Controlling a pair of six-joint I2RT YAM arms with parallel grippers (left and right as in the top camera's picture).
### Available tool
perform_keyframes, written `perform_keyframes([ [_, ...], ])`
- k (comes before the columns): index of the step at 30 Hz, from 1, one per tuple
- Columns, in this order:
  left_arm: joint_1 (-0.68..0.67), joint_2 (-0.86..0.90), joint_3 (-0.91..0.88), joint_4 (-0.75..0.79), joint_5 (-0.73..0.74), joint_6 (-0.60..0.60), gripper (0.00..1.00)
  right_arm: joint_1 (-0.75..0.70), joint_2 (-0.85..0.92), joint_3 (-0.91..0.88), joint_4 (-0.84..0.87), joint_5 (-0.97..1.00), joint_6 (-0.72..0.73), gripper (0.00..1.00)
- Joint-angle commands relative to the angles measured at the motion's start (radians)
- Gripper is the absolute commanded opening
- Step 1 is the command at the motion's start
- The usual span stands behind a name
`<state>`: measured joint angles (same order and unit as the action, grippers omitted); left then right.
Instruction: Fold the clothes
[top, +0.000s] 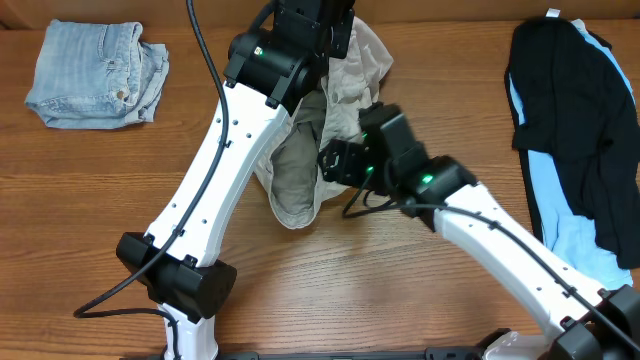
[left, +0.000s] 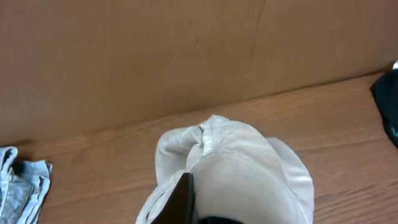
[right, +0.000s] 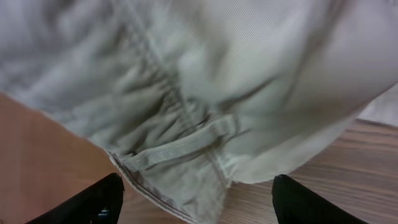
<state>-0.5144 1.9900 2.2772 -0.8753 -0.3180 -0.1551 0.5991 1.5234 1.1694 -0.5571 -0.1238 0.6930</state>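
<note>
Nearest you, the wood-grain table (top: 90, 200) carries both white arms up from 6 o'clock. Your right gripper (top: 332, 160) sits just past centre, nosed against the clothes (top: 345, 95), and its wrist view shows the pincer spread wide: two dark fingertips (right: 102, 202), one at each lower corner, with khaki cloth filling everything above them. That cloth is a fine-weave beige cotton, and you can pick out one puckered seam running down it, one belt loop (right: 186, 146) lying across it and a stitched hem edge just above the left tip. Whether either tip touches the fabric, you can't tell. Further out, the clothes hang crumpled from your left gripper at 12 o'clock toward centre, held up off the table in one rumpled drape with a darker inner fold at the near end. At 12 o'clock your left gripper (left: 200, 214) is buried in a bunched, smooth knob of the same beige; one dark finger (left: 183, 200) shows, and its pincer is shut. Farthest out: one faded blue denim garment (top: 95, 75), folded and lumpy, at 10 o'clock, and a black garment (top: 565, 90) lying over a light-blue one (top: 570, 210) at 3 o'clock. A plain brown cardboard wall (left: 186, 56) closes the far edge.
</note>
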Motion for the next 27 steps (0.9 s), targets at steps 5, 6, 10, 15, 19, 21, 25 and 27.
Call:
perform_keyframes([
  [5,0.005,-0.014,0.037,0.034,-0.006,-0.018,0.04,0.164,0.076,-0.05,0.117,0.306,0.303,0.8],
  [6,0.005,-0.014,0.037,0.034,-0.005,-0.019,0.04,0.175,0.102,-0.05,0.126,0.321,0.341,0.8],
  [10,0.005,-0.016,0.037,0.033,-0.005,-0.018,0.04,0.187,0.2,-0.05,0.132,0.325,0.467,0.8],
  [15,0.005,-0.018,0.037,0.03,-0.006,-0.018,0.04,0.187,0.283,-0.05,0.118,0.301,0.573,0.81],
  [19,0.005,-0.018,0.038,0.041,-0.006,-0.018,0.04,0.187,0.307,-0.05,0.149,0.268,0.58,0.81],
  [21,0.006,-0.017,0.05,0.047,-0.011,-0.018,0.04,0.192,0.319,-0.05,0.162,0.217,0.579,0.81],
  [25,0.006,-0.018,0.122,0.036,-0.079,-0.017,0.04,0.228,0.336,-0.05,0.151,0.204,0.525,0.41],
  [27,0.006,-0.018,0.167,0.018,-0.111,-0.012,0.04,0.232,0.336,-0.05,0.152,0.201,0.479,0.14],
])
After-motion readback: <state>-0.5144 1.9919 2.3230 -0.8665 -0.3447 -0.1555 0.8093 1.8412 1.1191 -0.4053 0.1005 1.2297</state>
